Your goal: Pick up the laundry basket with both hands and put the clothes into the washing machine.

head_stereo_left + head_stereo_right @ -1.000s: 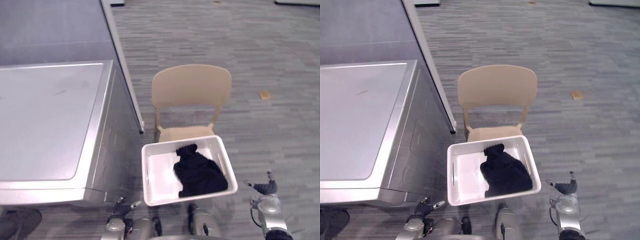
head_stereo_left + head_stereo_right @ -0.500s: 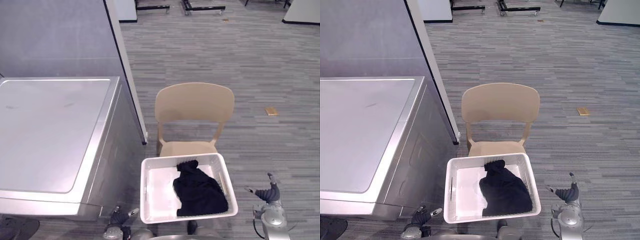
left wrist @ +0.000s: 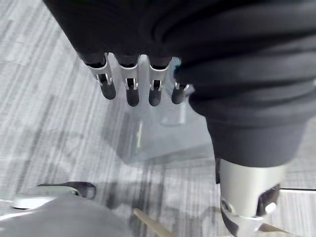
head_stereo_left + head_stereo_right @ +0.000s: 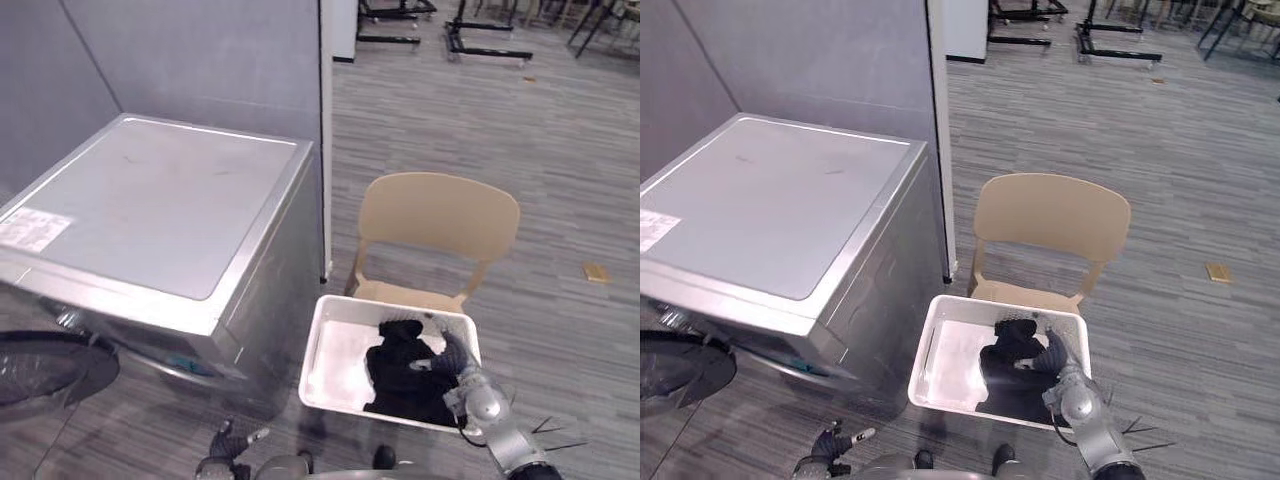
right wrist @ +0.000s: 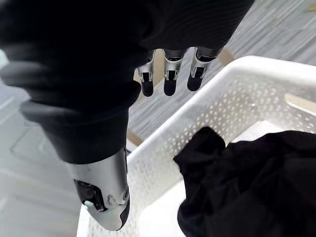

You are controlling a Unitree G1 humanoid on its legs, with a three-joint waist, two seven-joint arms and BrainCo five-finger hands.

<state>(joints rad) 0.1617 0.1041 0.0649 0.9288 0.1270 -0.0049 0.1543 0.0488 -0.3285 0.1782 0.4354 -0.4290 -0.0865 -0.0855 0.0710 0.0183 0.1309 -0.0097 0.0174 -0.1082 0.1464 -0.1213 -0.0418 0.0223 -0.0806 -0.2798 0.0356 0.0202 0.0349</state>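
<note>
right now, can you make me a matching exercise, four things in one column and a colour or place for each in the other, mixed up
Things:
1. laundry basket
2. clothes
3. chair
4. washing machine

Colour or place:
a. beige, just beyond the basket
b. silver-grey, on the robot's left of the basket
c. white, with perforated walls
d. black, lying inside the basket

Pairs: 1-c, 2-d, 3-a, 4-b

Grey striped carpet [image 4: 560,150], grey partition wall [image 4: 200,60], beige chair [image 4: 440,215]
</note>
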